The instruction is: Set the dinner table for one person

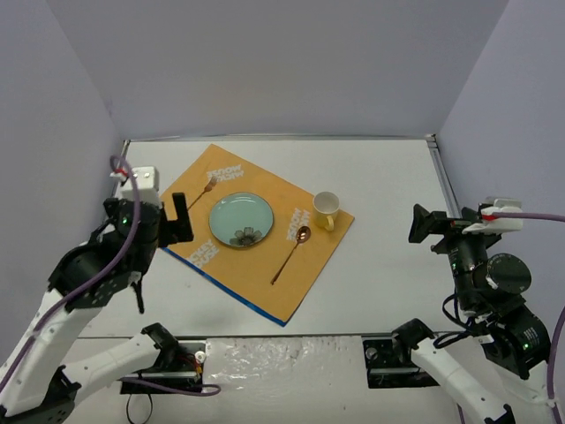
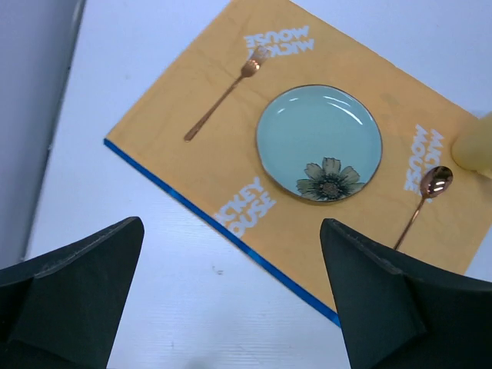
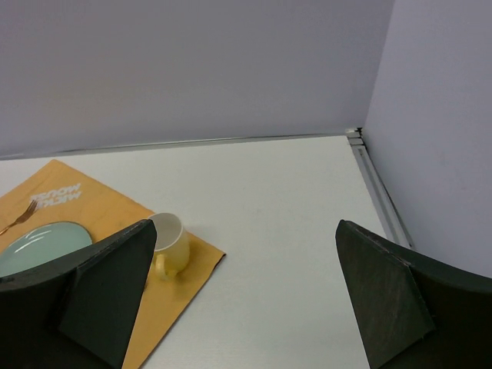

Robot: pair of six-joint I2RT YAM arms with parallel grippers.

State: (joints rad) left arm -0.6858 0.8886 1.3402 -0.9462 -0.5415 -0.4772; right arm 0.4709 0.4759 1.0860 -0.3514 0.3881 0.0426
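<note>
Orange placemat (image 1: 238, 269), left of centre on the white bench (image 1: 388, 177), bears teal plate (image 1: 238, 210), fork (image 1: 196, 201), spoon (image 1: 290, 256) and yellow cup (image 1: 326, 210), so the setting looks finished; left hand (image 2: 231, 227) and right hand (image 3: 244, 224) gape wide, empty.

Lighting's bright and even, pretty soft, so the white worktop (image 1: 380, 177) only gets faint shadows. Few small white glints on the plate (image 2: 319, 142) in the left wrist view. Far stuff looks sharp, but the dark fingers (image 2: 69, 300) up close go a bit soft.
</note>
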